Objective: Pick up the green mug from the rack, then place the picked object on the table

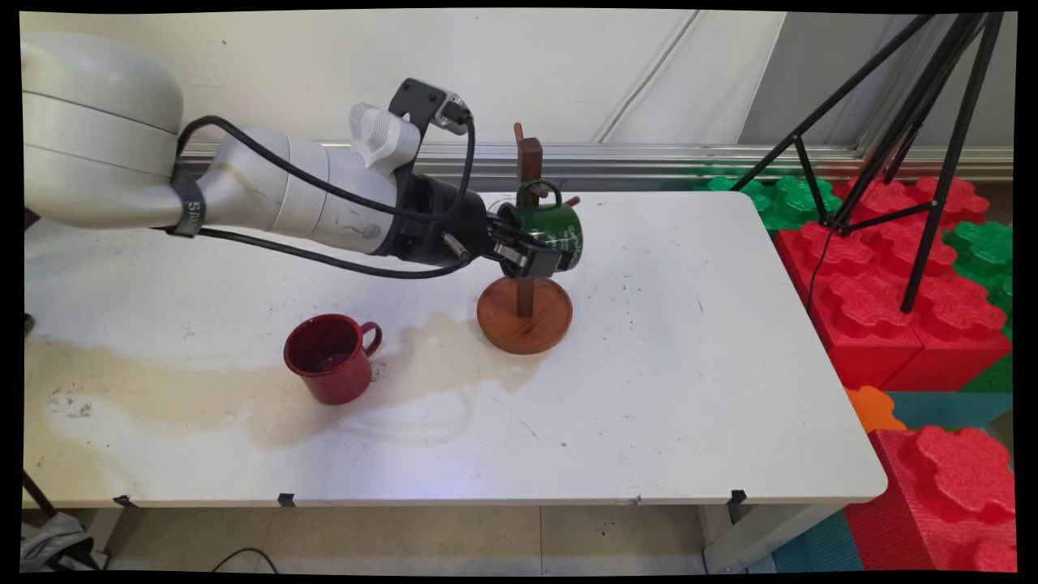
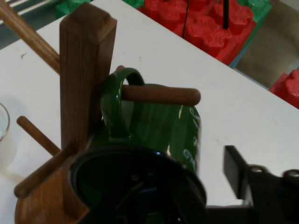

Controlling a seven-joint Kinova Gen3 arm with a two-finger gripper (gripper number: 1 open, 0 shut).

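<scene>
1. A glossy green enamel mug (image 1: pixel 551 227) is being held on its side at the wooden mug stand with upright post and round base (image 1: pixel 525 312), its handle being threaded over a round wooden peg (image 2: pixel 161 95) that is projecting from the post.
2. The black two-finger tool (image 1: pixel 545 258) is being kept at the mug's rim; in the hand view one finger (image 2: pixel 236 175) is being seen outside the mug wall, while the other is being hidden by the mug's dark opening, so the tool is being shown pinching the rim of the mug.
3. The mug is being carried above the stand's base, clear of the white worktop (image 1: pixel 689 365), close against the post.
4. A dark red enamel mug (image 1: pixel 331 357) is being left upright on the worktop, well apart from the stand, on the near left side, with its handle turned to the right.
5. A pale brownish stain (image 1: pixel 203 397) is being seen spreading across the worktop around the red mug and towards the stand's base.
6. Red and green interlocking foam blocks (image 1: pixel 892 292) and a black tripod (image 1: pixel 916 122) are being seen beyond the worktop's right edge.
</scene>
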